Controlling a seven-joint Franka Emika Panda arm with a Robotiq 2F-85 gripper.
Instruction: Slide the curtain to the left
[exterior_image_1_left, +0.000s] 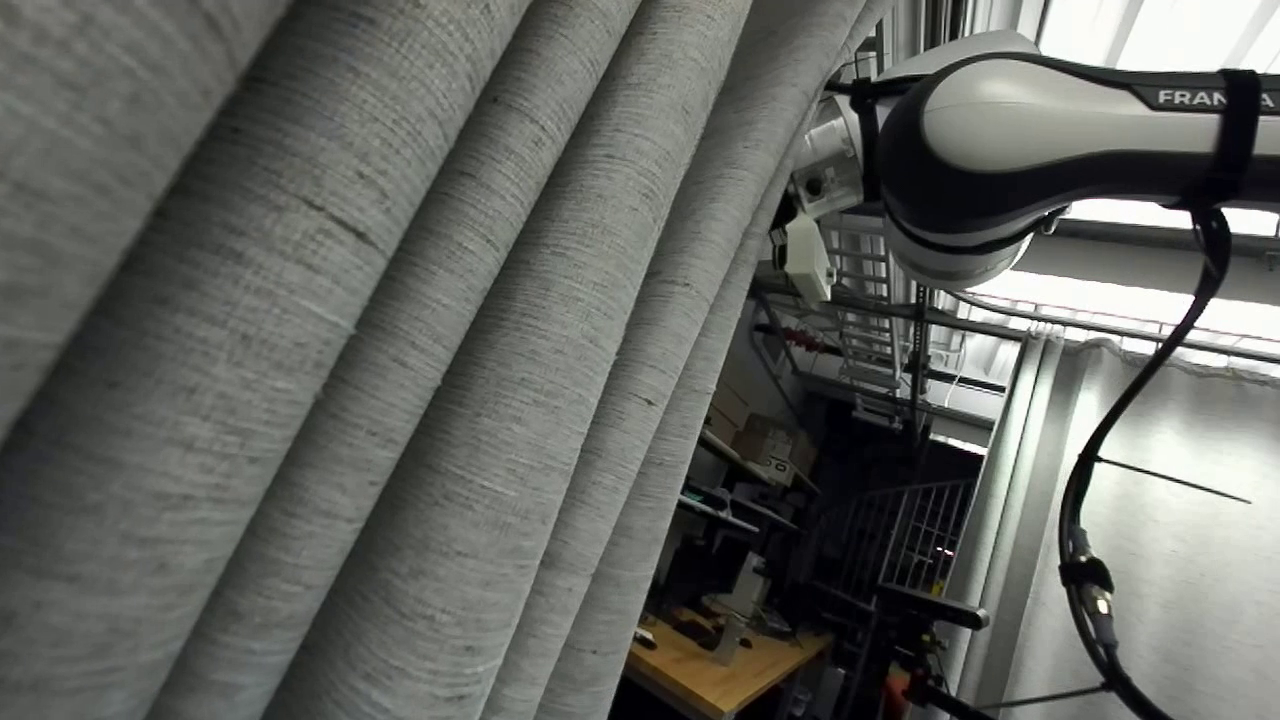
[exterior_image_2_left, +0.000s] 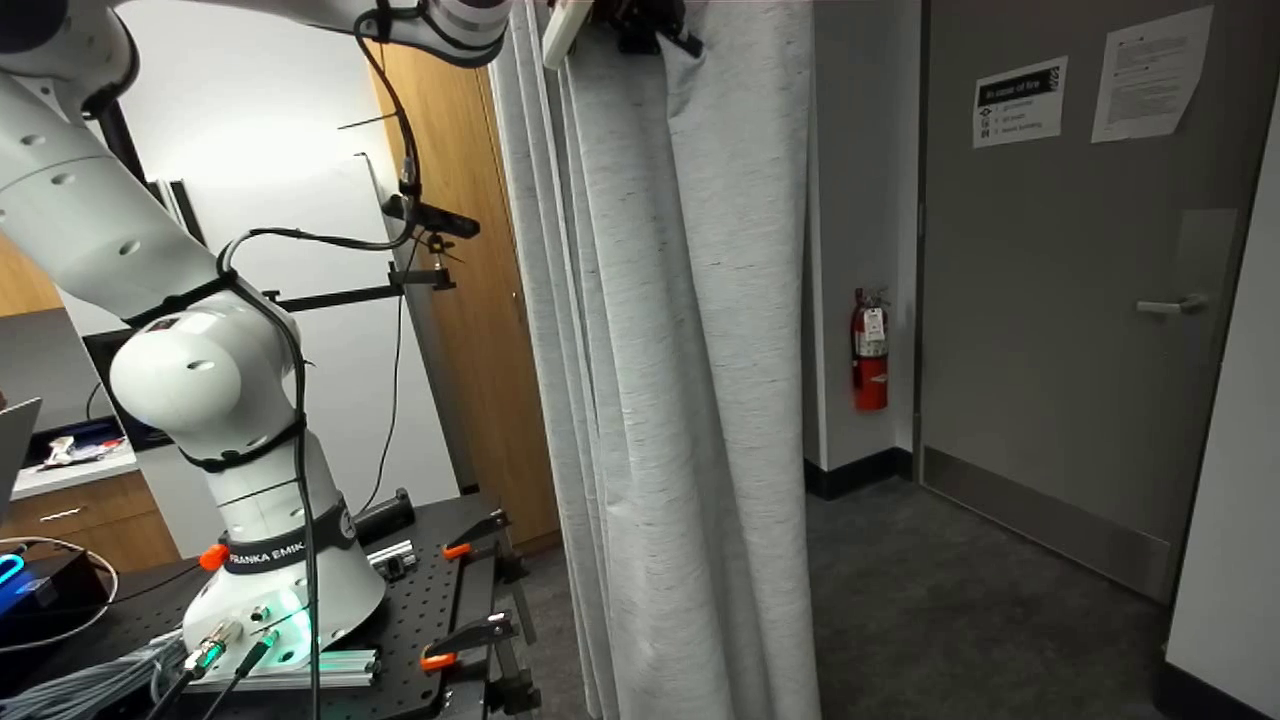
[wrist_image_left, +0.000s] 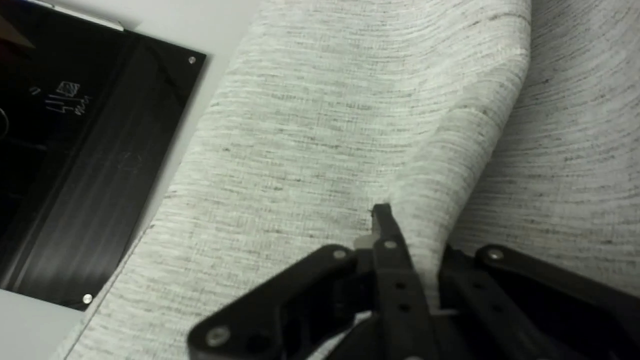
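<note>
While the gripper (wrist_image_left: 419, 250) pinches one of its folds, the grey curtain (exterior_image_2_left: 740, 330) hangs, in an exterior view, between the black table (exterior_image_2_left: 424, 590) and the door (exterior_image_2_left: 1050, 380), dark floor (exterior_image_2_left: 980, 590) stretching from its side edge to the door. A sign (exterior_image_2_left: 1020, 103) there reads "In case of fire"; the arm (exterior_image_2_left: 110, 220) bears "FRANKA EMIK" at its base. Scribbles (wrist_image_left: 68, 97) on a black board (wrist_image_left: 100, 165) are illegible.

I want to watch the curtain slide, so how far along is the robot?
Grabbing looks done: in the wrist view, a fold of the curtain sits between the fingers. That fold is in hand, probably for the slide to the left, though I can't tell how much sliding is finished. Remaining, probably: finishing the slide and letting go, since the fingers grip the curtain.
</note>
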